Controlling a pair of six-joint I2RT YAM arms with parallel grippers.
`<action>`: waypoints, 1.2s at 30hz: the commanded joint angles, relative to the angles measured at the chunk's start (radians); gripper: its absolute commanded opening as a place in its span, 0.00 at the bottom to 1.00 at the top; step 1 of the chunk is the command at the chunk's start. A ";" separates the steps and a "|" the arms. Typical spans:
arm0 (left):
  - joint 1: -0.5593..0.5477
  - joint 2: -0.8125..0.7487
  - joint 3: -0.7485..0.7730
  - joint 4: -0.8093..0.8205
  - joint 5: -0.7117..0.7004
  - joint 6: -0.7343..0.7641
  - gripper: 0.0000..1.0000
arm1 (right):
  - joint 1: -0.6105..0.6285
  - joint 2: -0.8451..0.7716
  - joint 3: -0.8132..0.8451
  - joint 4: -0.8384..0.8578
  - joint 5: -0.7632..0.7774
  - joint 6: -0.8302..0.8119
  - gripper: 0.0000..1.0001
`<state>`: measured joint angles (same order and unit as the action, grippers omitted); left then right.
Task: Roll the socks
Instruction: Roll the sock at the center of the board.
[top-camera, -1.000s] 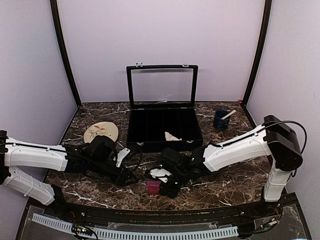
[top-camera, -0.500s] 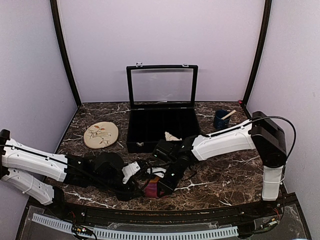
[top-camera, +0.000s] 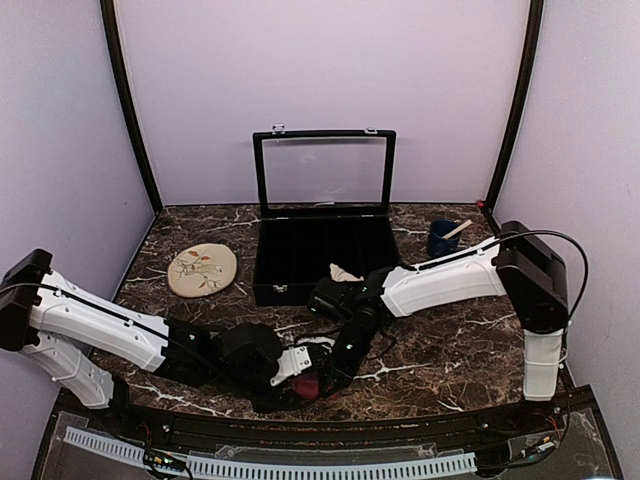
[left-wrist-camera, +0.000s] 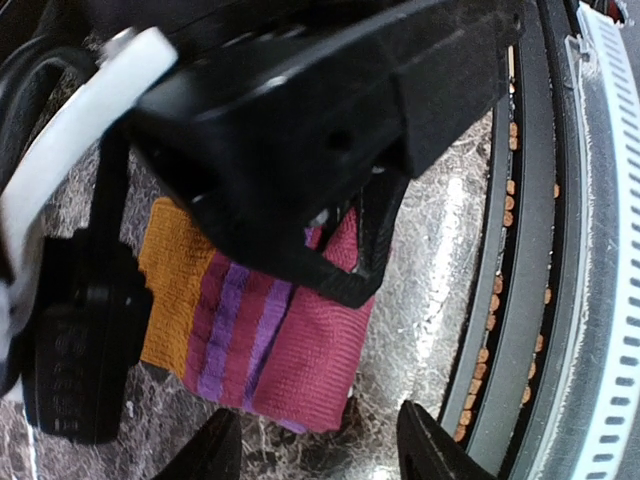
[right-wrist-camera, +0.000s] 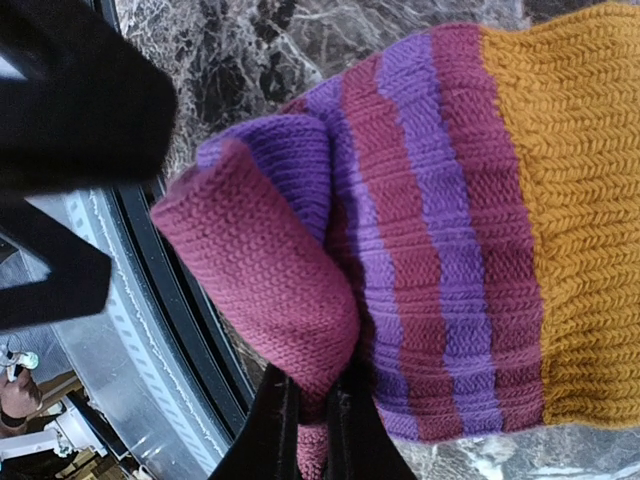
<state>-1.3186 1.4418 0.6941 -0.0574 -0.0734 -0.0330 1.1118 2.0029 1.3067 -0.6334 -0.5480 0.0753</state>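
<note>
Two things changed over the last second. First, the left end effector (left-wrist-camera: 320, 447) shifted a little right and down in the overhead view, right up against the maroon sock (top-camera: 308, 384). Second, its fingers have spread, so it's wide open with nothing between them, hanging over the sock's maroon end by the front edge of the counter (top-camera: 440, 370).

The right end effector (right-wrist-camera: 312, 432) hasn't let go. It's clamped on the maroon edge, which is curled back over the purple stripes. So one fold is started, and the orange end lies flat.

My read is that the left one is coming in to pin or take over that curl, so the rolling has barely begun. The cream sock (top-camera: 345, 272) sits mid-frame at the front of the black box (top-camera: 300, 262). I can't tell whether it's inside or draped on the rim.

Compared with the earliest frame, the left arm was lying further left with its tip short of the sock. The right arm's elbow has swung up and inward. Less of the maroon sock shows from above now because both end effectors crowd over it.
</note>
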 joint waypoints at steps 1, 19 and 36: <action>-0.007 0.034 0.045 -0.002 -0.031 0.084 0.56 | -0.006 0.039 0.008 -0.055 -0.005 -0.021 0.00; -0.010 0.205 0.145 -0.077 -0.010 0.189 0.45 | -0.031 0.051 0.022 -0.086 -0.035 -0.070 0.00; -0.010 0.251 0.163 -0.195 -0.033 0.102 0.35 | -0.065 0.069 0.040 -0.119 -0.060 -0.119 0.00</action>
<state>-1.3281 1.6611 0.8619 -0.1120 -0.0914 0.1192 1.0592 2.0441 1.3338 -0.6979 -0.6395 -0.0196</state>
